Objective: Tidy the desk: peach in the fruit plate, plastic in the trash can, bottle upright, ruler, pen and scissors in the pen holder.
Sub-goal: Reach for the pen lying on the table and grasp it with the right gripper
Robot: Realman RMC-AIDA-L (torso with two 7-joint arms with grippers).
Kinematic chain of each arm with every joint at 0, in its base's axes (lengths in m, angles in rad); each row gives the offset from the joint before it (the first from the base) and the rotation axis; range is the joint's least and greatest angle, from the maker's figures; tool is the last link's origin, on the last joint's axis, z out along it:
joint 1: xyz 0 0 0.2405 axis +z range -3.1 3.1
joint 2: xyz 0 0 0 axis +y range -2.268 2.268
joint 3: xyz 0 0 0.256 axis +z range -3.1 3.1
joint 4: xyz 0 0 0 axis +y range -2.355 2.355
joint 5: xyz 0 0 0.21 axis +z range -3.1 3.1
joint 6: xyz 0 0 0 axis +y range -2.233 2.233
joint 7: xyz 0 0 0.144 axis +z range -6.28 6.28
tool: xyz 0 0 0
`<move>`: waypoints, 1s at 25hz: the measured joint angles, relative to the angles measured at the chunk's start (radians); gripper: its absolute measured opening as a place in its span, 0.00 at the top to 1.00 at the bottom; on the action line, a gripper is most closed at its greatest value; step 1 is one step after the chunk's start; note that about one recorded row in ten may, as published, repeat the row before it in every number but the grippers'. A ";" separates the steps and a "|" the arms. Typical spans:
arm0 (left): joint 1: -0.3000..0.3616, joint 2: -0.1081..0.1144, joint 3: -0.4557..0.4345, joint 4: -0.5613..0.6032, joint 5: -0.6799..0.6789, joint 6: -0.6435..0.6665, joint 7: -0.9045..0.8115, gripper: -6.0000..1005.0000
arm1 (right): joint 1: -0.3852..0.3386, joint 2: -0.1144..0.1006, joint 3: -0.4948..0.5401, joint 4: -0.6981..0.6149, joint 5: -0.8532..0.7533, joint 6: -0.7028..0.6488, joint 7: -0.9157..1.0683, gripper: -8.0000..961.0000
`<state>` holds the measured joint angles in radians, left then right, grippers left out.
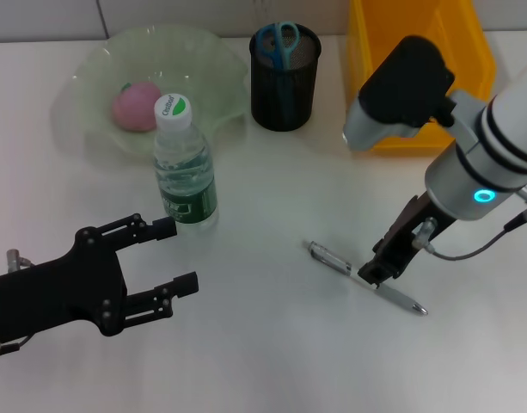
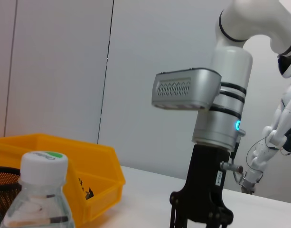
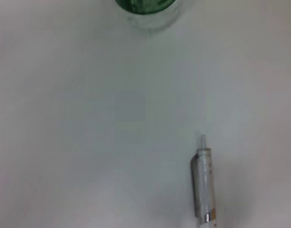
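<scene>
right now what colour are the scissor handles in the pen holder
Blue; the scissors show best in the head view.

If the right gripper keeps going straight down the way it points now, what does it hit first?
Most likely the pen, lying flat on the desk: the right gripper points down right over its middle. How much gap remains is unclear.

My white desk, on it my fruit plate, upright bottle, mesh pen holder, yellow bin, silver pen.
</scene>
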<state>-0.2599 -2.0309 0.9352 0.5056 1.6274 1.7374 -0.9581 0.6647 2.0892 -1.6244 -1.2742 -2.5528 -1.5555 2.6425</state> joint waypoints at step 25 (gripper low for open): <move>0.004 -0.008 0.001 0.001 0.001 -0.006 0.000 0.26 | 0.005 0.001 -0.150 0.053 0.002 0.109 0.061 0.67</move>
<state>-0.2559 -2.0388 0.9357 0.5062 1.6288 1.7317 -0.9583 0.6695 2.0907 -1.7748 -1.2210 -2.5510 -1.4461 2.7033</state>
